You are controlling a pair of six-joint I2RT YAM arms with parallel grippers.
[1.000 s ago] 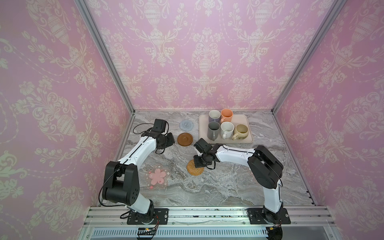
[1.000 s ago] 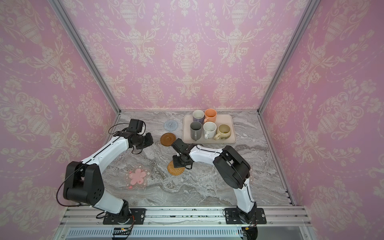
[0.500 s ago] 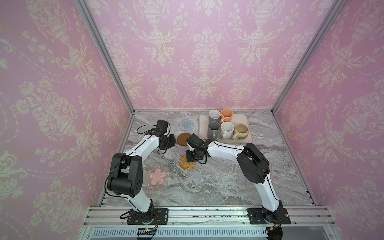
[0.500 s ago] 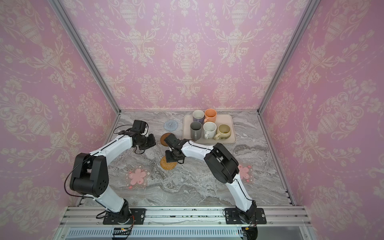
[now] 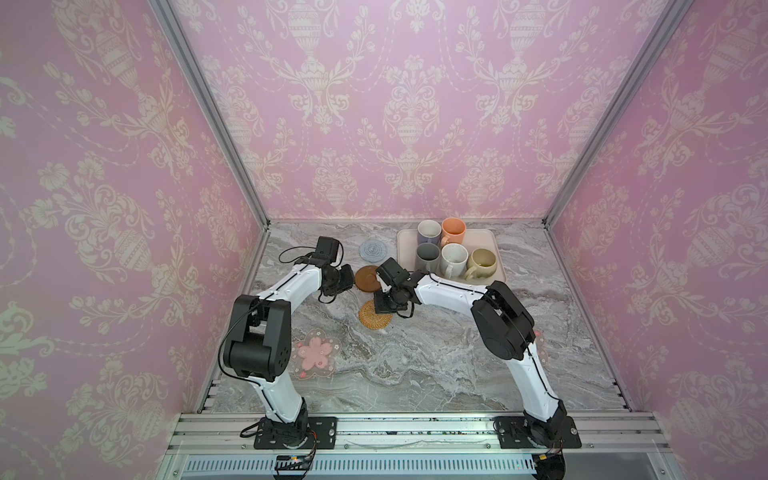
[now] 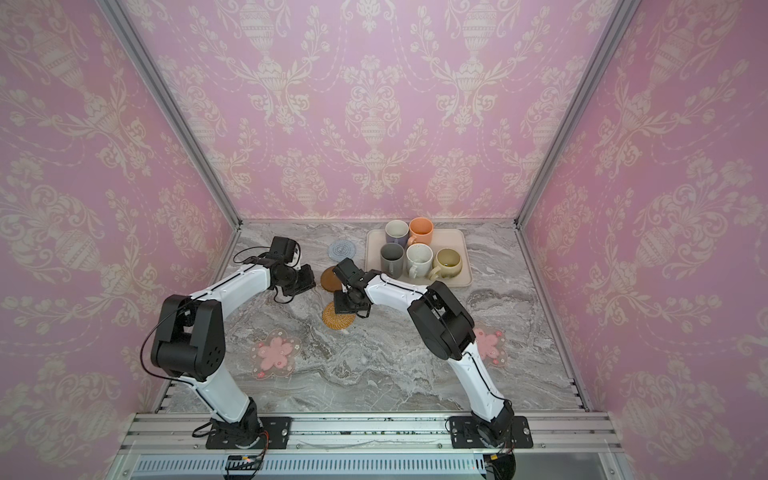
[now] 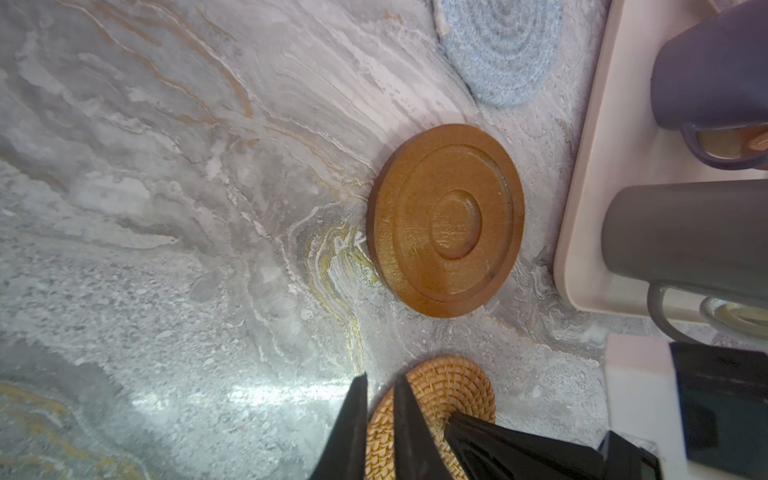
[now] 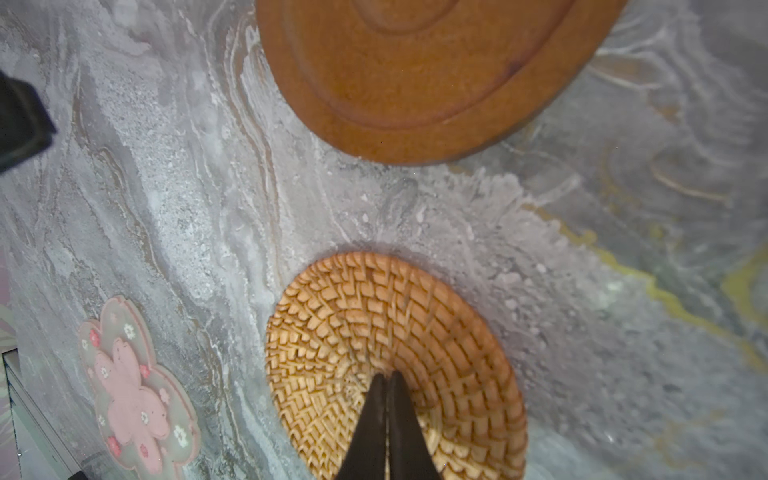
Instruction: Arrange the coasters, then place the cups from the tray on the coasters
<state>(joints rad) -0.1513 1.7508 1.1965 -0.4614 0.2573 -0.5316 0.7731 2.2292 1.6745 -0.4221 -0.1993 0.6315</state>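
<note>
Tan woven rattan coaster (image 8: 395, 357), round with a spiralling basket weave, lies flat on grey marble table (image 8: 582, 332) at lower centre of the right wrist view, the closed right gripper (image 8: 385, 380) pressing its middle, holding nothing.

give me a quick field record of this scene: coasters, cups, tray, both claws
coasters: five on the marble table, none bearing a cup; tan rattan coaster, brown disc, blue woven round, two pink flower mats
cups: five mugs, all on the tray
tray: pale tray, far right
right claw: shut, tips pressed on the rattan coaster
left claw: nearly closed, holding nothing, beside the brown disc
</note>
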